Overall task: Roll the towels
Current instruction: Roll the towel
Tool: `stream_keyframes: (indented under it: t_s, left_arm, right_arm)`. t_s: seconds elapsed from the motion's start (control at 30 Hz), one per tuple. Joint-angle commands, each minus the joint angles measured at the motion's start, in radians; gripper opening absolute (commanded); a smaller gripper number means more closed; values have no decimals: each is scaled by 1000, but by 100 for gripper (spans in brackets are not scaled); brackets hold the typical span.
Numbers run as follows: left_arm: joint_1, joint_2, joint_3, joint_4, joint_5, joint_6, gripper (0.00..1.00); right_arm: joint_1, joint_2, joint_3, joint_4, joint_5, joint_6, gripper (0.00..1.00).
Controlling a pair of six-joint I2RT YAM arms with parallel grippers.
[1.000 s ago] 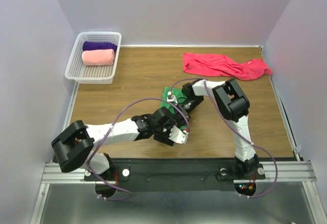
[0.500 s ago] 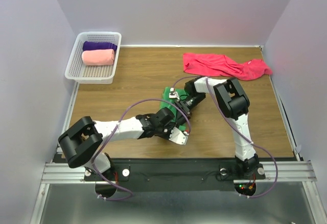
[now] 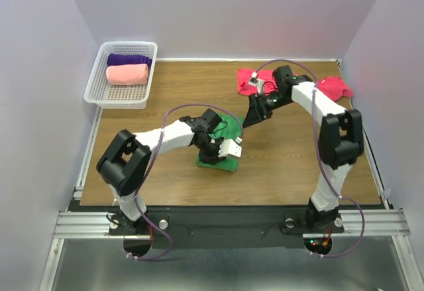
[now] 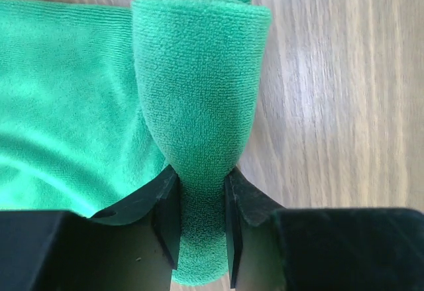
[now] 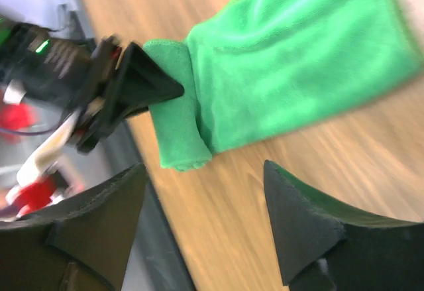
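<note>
1. Right now the green towel (image 4: pixel 199 72) is the one in hand, and it looks only part rolled. A tight roll lies on the table (image 3: pixel 165 105), and a flat stretch of the same cloth is spread beside it.
2. The left gripper (image 4: pixel 202 191) is clamped on the near end of that roll, its jaws pinching the cloth thin between them. The rest of the roll runs straight out ahead of its fingers. The flat part lies off to the left in the wrist view.
3. The right gripper (image 5: pixel 205 191) is spread wide with nothing between its jaws. It hangs apart from the green towel, which shows ahead of it and beyond its fingertips, touching neither.
4. From above, the right gripper sits between the green towel and the crimson towel (image 3: pixel 334 87). The crimson one lies crumpled and unrolled behind that arm, towards the back wall.
5. Two towels look finished. A pink roll (image 3: pixel 127 74) and a purple roll (image 3: pixel 129 59) lie side by side in the basket (image 3: pixel 99 95), well away from both grippers.
6. My guess at the step: mid-roll on the green, with one end held and the other end loose.
7. The next move, as I judge it, needs the roll turned over the flat part. The far end needs steadying too, or the roll will likely go cone-shaped or spring open.
8. After that the crimson towel remains, and it would need flattening first.
</note>
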Motion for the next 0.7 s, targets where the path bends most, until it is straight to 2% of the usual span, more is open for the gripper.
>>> stream_keyframes:
  t_s: [0.0, 0.13, 0.17, 0.23, 0.27, 0.37, 0.43, 0.47, 0.5, 0.53, 0.67]
  left_arm:
    - [66, 129, 142, -216, 125, 32, 33]
    - [136, 322, 334, -390, 197, 107, 35]
    - [147, 350, 360, -412, 206, 107, 35]
    - [166, 396, 423, -461, 224, 133, 37]
    - [182, 437, 442, -474, 237, 139, 39]
    - [201, 523, 527, -544, 252, 155, 41]
    - [209, 563, 563, -575, 252, 164, 41]
    - [210, 608, 604, -613, 247, 176, 41]
    - [212, 608, 604, -613, 246, 176, 41]
    - [213, 631, 626, -627, 246, 179, 41]
    - [224, 677, 664, -635, 246, 164, 41]
  right_arm:
    - [10, -204, -76, 160, 150, 28, 80]
    - [11, -389, -190, 159, 323, -68, 82]
    - [11, -390, -218, 159, 343, -93, 82]
    - [10, -501, -293, 159, 385, -139, 87]
    - [11, -569, -310, 153, 385, -153, 95]
    - [37, -650, -347, 152, 417, -202, 100]
    - [126, -684, -375, 157, 460, -222, 100]
    - [222, -690, -402, 187, 565, -222, 100]
    - [276, -690, -421, 188, 566, -222, 100]
    - [335, -698, -442, 207, 662, -228, 100]
    - [488, -623, -470, 286, 817, -256, 100]
